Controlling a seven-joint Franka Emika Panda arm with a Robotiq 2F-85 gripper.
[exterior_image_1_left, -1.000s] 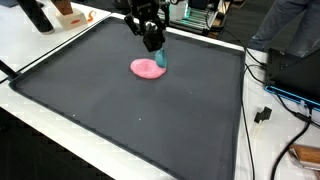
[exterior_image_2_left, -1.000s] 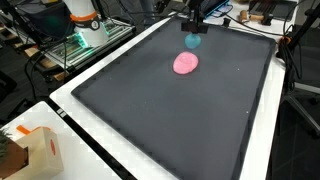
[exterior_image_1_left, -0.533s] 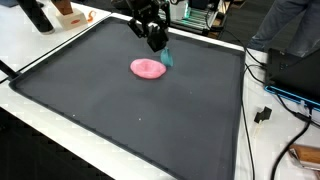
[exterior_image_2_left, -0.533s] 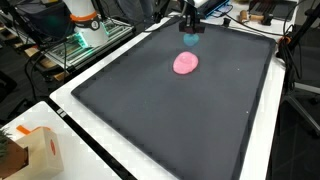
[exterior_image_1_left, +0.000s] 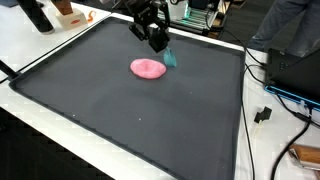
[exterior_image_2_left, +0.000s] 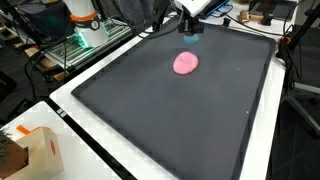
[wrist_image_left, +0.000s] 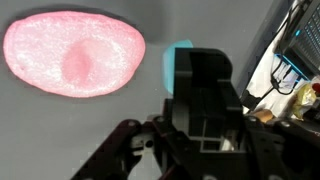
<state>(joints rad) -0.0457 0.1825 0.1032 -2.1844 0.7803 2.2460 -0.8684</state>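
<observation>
The fingers (exterior_image_1_left: 159, 45) are clenched on a small teal object (exterior_image_1_left: 169, 59), pinching it at its top so it hangs below the tips, off the black mat (exterior_image_1_left: 120, 125). That looks like a carrying hold, not a resting one. In the wrist view one dark finger (wrist_image_left: 205, 75) covers most of the teal object (wrist_image_left: 178, 58), and only a pale blue sliver shows on its left.

Just beside the object, at about 8 o'clock from it in an exterior view, a pink disc (exterior_image_1_left: 148, 68) lies flat on the mat. It has a shallow dimple at its middle, plainest in the wrist view (wrist_image_left: 75, 55). Object and disc look apart, though only narrowly.

Outward there is plenty of room. The mat runs bare toward 6 o'clock and toward 9 o'clock. Its far edge is the near limit, close behind the fingers at 12 o'clock, with equipment crowded just past it. The white surface (exterior_image_2_left: 70, 95) frames the mat. A cardboard box (exterior_image_2_left: 35, 150) sits well off at one corner, and cables (exterior_image_1_left: 265, 112) trail along another side.
</observation>
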